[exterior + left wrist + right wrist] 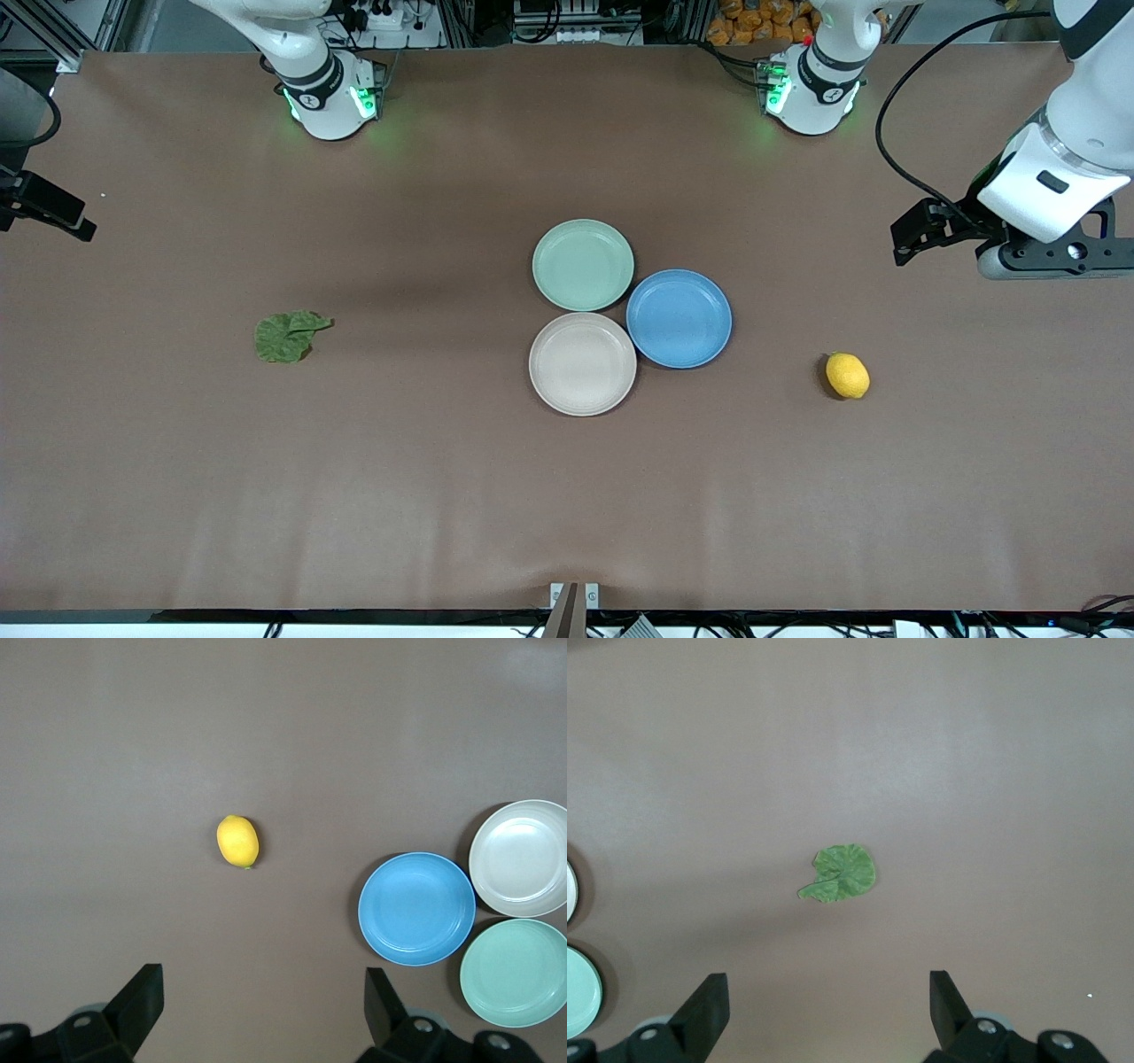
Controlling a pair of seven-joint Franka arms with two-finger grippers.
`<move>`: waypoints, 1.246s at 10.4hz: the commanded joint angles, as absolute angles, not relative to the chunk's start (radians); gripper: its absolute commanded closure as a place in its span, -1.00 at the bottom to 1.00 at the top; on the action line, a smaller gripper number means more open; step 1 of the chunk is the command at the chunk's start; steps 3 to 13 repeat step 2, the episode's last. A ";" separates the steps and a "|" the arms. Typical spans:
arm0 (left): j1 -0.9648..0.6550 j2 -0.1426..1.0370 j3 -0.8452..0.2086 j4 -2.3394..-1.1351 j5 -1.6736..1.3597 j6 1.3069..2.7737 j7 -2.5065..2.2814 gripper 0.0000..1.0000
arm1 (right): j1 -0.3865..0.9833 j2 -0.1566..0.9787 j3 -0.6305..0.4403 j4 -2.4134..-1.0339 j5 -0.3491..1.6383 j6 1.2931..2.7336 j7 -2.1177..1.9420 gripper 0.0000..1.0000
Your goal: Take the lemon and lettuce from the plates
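Brown table, 3 plates bare, lemon and lettuce lying off them.
Mint plate point(583, 264), cream plate point(582, 363) and blue plate point(679, 318) cluster mid-table, rims touching or nearly so (none holds anything). Lemon point(847, 375) rests on the table point(443, 496) toward the left arm's end; lettuce point(286, 336) lies flat toward the right arm's end. Left gripper point(259, 1003) hangs over the table near the lemon, fingers spread, holding nothing. Right gripper point(826, 1008) hangs over the table near the lettuce, fingers likewise spread and holding nothing.
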State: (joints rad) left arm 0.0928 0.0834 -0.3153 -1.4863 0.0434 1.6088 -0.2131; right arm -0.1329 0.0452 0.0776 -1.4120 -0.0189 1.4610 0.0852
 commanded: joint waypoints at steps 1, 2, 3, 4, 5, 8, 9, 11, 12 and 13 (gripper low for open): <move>0.094 0.071 -0.307 -1.482 0.025 1.591 -0.183 -1.00 | -0.118 0.037 0.054 -1.425 -0.015 1.468 0.077 -1.00; 0.092 0.071 -0.305 -1.482 0.026 1.591 -0.183 -1.00 | -0.118 0.035 0.048 -1.439 -0.015 1.468 0.077 -1.00; 0.092 0.071 -0.305 -1.482 0.026 1.591 -0.183 -1.00 | -0.118 0.035 0.048 -1.439 -0.015 1.468 0.077 -1.00; 0.092 0.071 -0.305 -1.482 0.026 1.591 -0.183 -1.00 | -0.118 0.035 0.048 -1.439 -0.015 1.468 0.077 -1.00; 0.092 0.071 -0.305 -1.482 0.026 1.591 -0.183 -1.00 | -0.118 0.035 0.048 -1.439 -0.015 1.468 0.077 -1.00; 0.092 0.071 -0.305 -1.482 0.026 1.591 -0.183 -1.00 | -0.118 0.035 0.048 -1.439 -0.015 1.468 0.077 -1.00; 0.092 0.071 -0.305 -1.482 0.026 1.591 -0.183 -1.00 | -0.118 0.035 0.048 -1.439 -0.015 1.468 0.077 -1.00; 0.092 0.071 -0.305 -1.482 0.026 1.591 -0.183 -1.00 | -0.118 0.035 0.048 -1.439 -0.015 1.468 0.077 -1.00; 0.092 0.071 -0.305 -1.482 0.026 1.591 -0.183 -1.00 | -0.118 0.035 0.048 -1.439 -0.015 1.468 0.077 -1.00; 0.092 0.071 -0.305 -1.482 0.026 1.591 -0.183 -1.00 | -0.118 0.035 0.048 -1.439 -0.015 1.468 0.077 -1.00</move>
